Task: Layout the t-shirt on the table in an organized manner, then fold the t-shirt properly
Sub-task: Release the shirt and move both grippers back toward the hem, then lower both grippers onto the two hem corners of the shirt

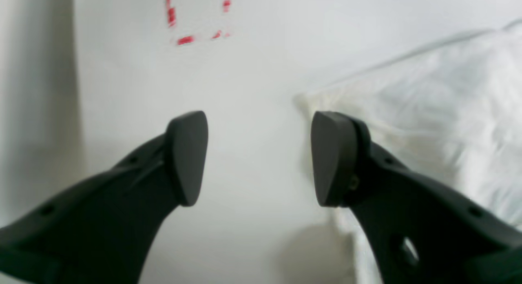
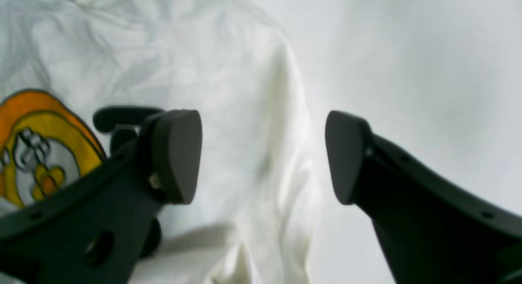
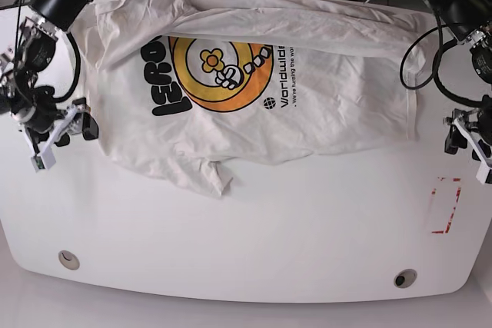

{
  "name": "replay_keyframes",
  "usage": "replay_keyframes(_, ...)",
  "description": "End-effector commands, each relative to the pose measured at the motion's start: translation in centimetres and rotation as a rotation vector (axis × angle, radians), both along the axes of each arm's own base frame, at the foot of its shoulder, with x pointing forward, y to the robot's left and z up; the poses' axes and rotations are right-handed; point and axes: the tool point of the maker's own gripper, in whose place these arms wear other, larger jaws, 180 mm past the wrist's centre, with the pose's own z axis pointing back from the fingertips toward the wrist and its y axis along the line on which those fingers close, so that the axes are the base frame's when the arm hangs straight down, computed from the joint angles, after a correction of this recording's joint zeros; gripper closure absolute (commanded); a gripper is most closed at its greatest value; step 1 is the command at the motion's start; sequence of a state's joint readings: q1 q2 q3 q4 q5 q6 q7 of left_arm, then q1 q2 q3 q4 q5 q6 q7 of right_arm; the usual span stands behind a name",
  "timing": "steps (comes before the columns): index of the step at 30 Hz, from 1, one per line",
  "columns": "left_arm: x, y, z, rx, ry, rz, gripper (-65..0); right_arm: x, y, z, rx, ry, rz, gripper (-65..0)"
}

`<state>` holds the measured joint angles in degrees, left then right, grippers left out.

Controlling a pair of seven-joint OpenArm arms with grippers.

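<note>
T-shirt (image 3: pixel 254 97) spread print-up across the table (image 3: pixel 254 243) — rumpled, between both grippers.

Left gripper (image 1: pixel 259 157) stands part open with nothing between its pads, the shirt's edge just beside its right-hand pad and red tape marks (image 1: pixel 185 40) ahead of it on the table. Right gripper (image 2: pixel 263 155) — wide, holding nothing — hovers over a wrinkled fold, the orange print beside its left-hand pad.

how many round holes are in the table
2: one hole near the front edge on the base view's left, the other hole near the front edge on its right. The t-shirt may hide more.
</note>
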<state>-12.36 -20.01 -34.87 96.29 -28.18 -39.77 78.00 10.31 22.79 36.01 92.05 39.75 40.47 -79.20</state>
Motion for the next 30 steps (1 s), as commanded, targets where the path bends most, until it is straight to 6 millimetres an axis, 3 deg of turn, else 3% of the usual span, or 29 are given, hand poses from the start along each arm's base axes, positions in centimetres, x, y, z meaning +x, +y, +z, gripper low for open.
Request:
replay_keyframes(1,1.7,-0.7,1.4,-0.052,-0.065,0.008,-37.5,2.7,0.2,-0.1,0.048,-0.011,0.009,-45.0)
replay_keyframes(3,2.4,-1.3,1.2,-0.098,-0.072,0.021,-37.5,5.0,0.8,-0.5,0.069,-0.009,0.02,-45.0)
replay_keyframes(10,3.0,-2.9,0.7,-0.172,-0.077,0.039,-37.4,9.9,1.6,-1.7,0.13,-0.007,0.01,-45.2)
replay_keyframes(15,2.9,-3.0,0.5,-0.173,-0.071,0.039,-37.4,12.0,1.4,-2.6,0.177,0.004,-0.022,-45.3)
replay_keyframes(26,1.8,-3.0,-1.0,-0.173,-0.033,0.042,-37.4,12.4,1.5,-5.8,0.286,0.034,-0.105,-44.7)
replay_keyframes(30,1.8,-3.0,-1.0,-0.173,-0.033,0.042,-37.4,12.1,2.8,-7.0,0.292,0.059,-0.09,-44.7)
